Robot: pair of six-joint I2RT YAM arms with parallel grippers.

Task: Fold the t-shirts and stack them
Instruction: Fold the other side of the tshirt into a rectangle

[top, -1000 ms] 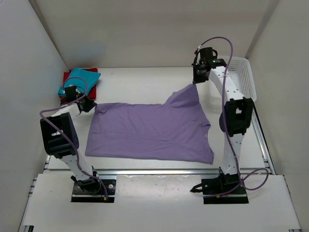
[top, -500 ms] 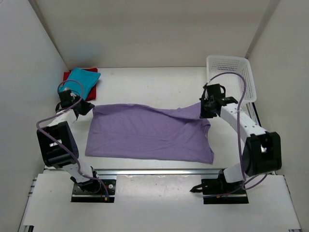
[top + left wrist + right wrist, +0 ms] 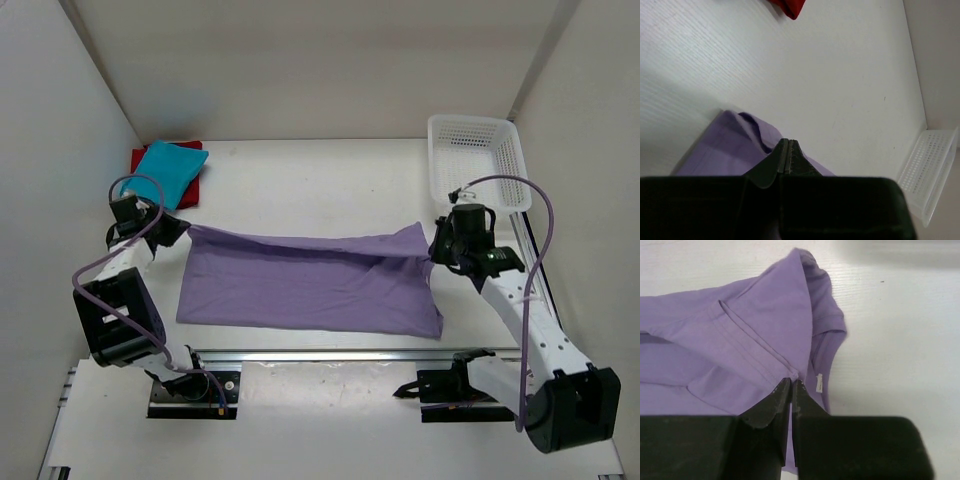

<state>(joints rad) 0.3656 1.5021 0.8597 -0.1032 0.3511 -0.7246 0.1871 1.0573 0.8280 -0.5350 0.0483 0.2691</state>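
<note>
The lavender t-shirt (image 3: 310, 280) lies spread across the table's middle, its far edge lifted and stretched into a taut line between both grippers. My left gripper (image 3: 178, 229) is shut on the shirt's far left corner (image 3: 747, 145). At the far right corner, my right gripper (image 3: 432, 250) is shut on the hem beside the sleeve (image 3: 790, 355). A folded teal t-shirt (image 3: 166, 168) rests on a dark red t-shirt (image 3: 190, 188) in the far left corner; a tip of the red one (image 3: 790, 7) shows in the left wrist view.
A white lattice basket (image 3: 478, 160) stands at the far right against the wall, its end (image 3: 930, 170) seen from the left wrist. White enclosure walls border the table left, right and behind. Both arm bases sit on the near rail (image 3: 330, 355).
The right arm has swung from the far side toward the near side, carrying the shirt's upper right part over onto the body. The left gripper shifted slightly left, pulling the edge taut.
</note>
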